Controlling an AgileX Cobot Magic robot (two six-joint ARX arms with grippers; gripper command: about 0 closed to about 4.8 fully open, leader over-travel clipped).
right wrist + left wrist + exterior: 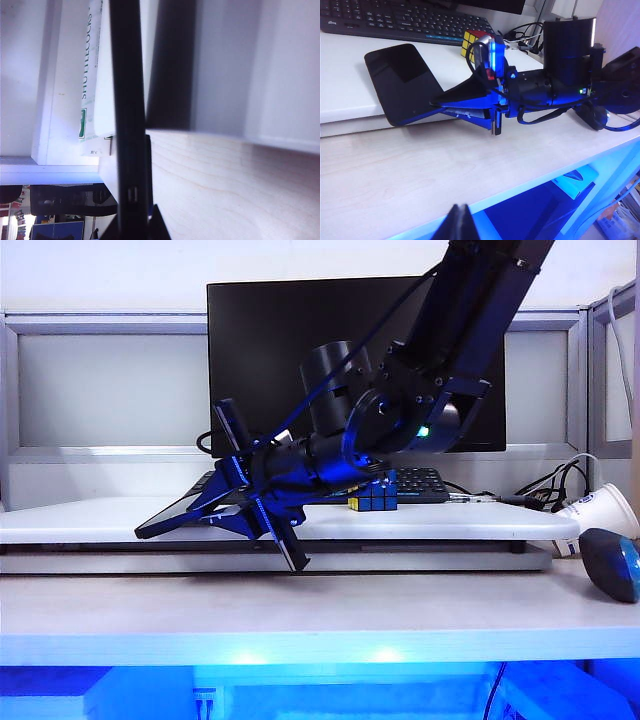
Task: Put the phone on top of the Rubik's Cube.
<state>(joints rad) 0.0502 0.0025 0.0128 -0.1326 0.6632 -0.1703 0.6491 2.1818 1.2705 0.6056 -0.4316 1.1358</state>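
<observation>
Phone (175, 512) first: in the exterior view your right gripper (250, 502) is clamped on its right end, and the slab tilts, left end low over the raised white shelf (450, 522). The Rubik's Cube (374, 495) sits further right on that shelf, near the keyboard (420, 483).

From the left wrist view, phone (402, 80) overhangs the shelf's near edge, pinched by one end only — a long lever, so it could pivot or slip on the glossy face when you swing it. The cube (472, 42) is small; land off-centre and the phone tips off. The left gripper (459, 220), fingers together, is parked near and low.

Right wrist view shows just the phone's thin edge (127, 125) between the jaws.
</observation>
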